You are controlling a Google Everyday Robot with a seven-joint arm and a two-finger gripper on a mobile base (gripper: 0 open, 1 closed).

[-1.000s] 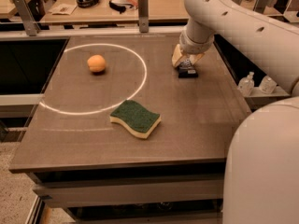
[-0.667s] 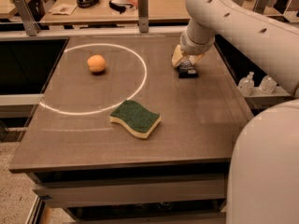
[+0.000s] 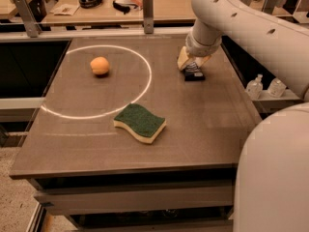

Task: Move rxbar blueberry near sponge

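Note:
The rxbar blueberry (image 3: 194, 75) is a small dark bar lying flat at the back right of the table. My gripper (image 3: 192, 67) is straight over it and down at it, with the pale wrist cover just above; the gripper hides the bar's far part. The sponge (image 3: 140, 123), dark green on top over pale yellow foam, lies near the middle front of the table, well to the left of and nearer than the bar.
An orange fruit (image 3: 99, 65) sits at the back left inside a white circle line (image 3: 145, 83) on the brown table (image 3: 207, 129). My arm reaches in from the right. A shelf with small bottles (image 3: 254, 87) stands beyond the right edge.

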